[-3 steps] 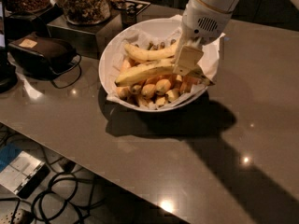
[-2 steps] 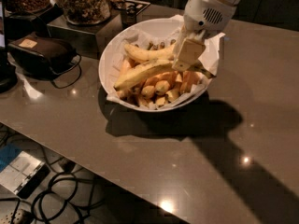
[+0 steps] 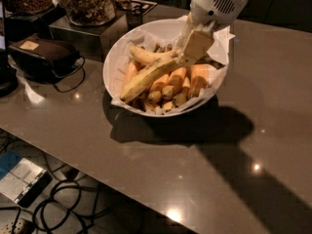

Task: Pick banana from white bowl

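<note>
Well, we find no writing we can read: the one pale label (image 3: 29, 45) sits on a dark brown pouch (image 3: 46, 55) at the left of the table (image 3: 97, 145), and its print is too small to make out.

We see one white bowl (image 3: 109, 62), lined with crumpled white paper (image 3: 222, 38), standing toward the far side of the table. In it we count one long banana (image 3: 146, 79), pale yellow with brown streaks, lying slantwise on top of the pile, its near end at the bowl's left near edge and its far end at the bowl's right edge. One shorter curved banana (image 3: 146, 56) lies just beyond it, touching it. Stubby orange-yellow bananas (image 3: 197, 77) fill the rest; we count at least four large ones and several smaller pieces at the near rim, though an exact number escapes us.

One gripper (image 3: 191, 52), cream-coloured under a white arm (image 3: 217, 4), reaches down from the far right and meets the banana short of its far end. It is clamped on the fruit.

Two glass jars (image 3: 87, 1) of brownish snacks stand at the far left, one of them on a metal box (image 3: 83, 30). One black cable (image 3: 68, 77) loops around the pouch. More cables (image 3: 63, 208) lie on the floor at the near left.
</note>
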Controlling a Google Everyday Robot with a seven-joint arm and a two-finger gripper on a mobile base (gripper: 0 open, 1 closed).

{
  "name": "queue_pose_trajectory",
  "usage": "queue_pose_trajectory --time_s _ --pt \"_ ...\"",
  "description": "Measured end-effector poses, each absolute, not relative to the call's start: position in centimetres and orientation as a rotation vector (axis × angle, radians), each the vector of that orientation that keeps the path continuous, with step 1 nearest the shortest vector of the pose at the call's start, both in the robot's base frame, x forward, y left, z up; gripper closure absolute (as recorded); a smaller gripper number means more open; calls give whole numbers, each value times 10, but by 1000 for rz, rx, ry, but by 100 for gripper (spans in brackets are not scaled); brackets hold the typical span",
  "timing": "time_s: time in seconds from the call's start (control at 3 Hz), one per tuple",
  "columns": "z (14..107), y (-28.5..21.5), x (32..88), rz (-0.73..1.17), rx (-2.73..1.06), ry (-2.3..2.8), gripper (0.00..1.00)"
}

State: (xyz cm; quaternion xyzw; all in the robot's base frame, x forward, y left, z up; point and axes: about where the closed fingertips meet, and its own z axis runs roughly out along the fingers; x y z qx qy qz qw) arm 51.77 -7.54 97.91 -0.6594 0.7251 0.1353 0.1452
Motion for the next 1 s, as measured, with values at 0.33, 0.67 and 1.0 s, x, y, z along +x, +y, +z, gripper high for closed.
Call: queue_pose_trajectory --time_s 0.33,0.67,1.0 --pt "986 -68 524 403 -1877 2039 100" --pt "1011 -61 515 441 -1869 1939 100" --pt "1029 -54 506 472 -1875 1868 100"
